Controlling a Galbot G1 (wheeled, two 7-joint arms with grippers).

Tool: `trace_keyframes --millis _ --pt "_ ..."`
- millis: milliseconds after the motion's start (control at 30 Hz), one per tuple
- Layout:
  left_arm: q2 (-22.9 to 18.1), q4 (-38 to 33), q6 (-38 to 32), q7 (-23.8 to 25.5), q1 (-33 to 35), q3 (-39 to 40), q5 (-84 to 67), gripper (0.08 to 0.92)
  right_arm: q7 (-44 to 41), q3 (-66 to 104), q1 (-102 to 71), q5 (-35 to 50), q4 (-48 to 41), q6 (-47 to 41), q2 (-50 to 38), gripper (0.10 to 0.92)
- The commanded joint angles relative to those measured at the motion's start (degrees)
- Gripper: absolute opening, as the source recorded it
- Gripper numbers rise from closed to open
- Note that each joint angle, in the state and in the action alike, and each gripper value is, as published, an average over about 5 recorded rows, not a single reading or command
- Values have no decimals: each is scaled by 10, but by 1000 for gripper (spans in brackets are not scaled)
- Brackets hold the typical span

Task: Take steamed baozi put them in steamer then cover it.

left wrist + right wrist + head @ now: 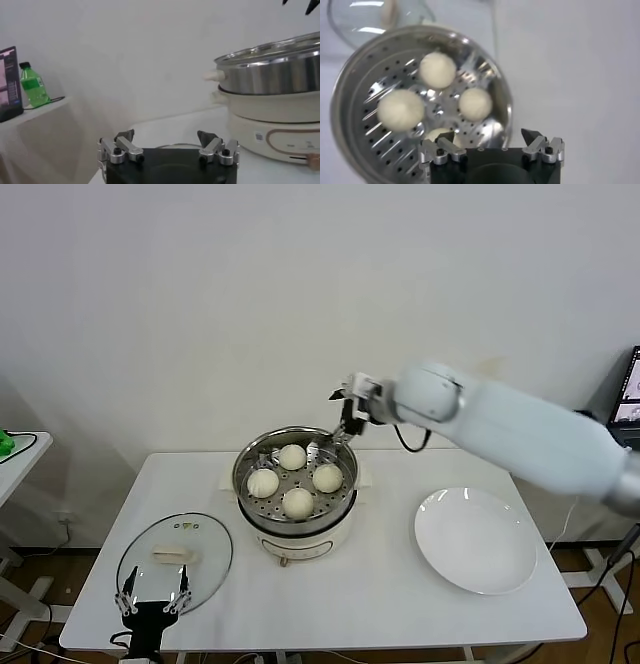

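Right arm stretched across from the right, above the table (400,584); right gripper (345,427) poised over the far rim of the steamer (296,519), jaws spread, nothing held. Four steamed baozi (298,502) resting on the perforated floor inside the steamer. White plate (478,540) bare, right of the steamer. Glass lid (175,561) flat on the table, front left. Left gripper (153,596) low at the near table edge over the lid, fingers parted, empty; left arm cut off by frame. One baozi partly hidden behind the right gripper body in its wrist view.

Four cream-white steamed baozi (296,480) sit apart on the perforated floor of the uncovered shiny steamer (249,459), mid-table.
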Motion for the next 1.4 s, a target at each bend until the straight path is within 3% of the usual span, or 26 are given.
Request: trace_keyframes --millis 33,300,633,900,1400 --pt "14 48 -12 2 -25 0 9 823 192 473 -531 -98 179 168 -182 823" --pt "20 97 -46 2 -39 -11 76 823 149 857 -874 -192 189 358 29 822" --pt "60 134 -9 11 -52 -19 214 823 11 1076 -1042 -94 165 474 209 823" --pt "88 195 18 16 -100 -11 307 823 -57 1137 -1085 0 166 474 240 822" --pt "103 245 28 20 -126 -7 423 823 -75 1087 -1094 -10 156 485 269 823"
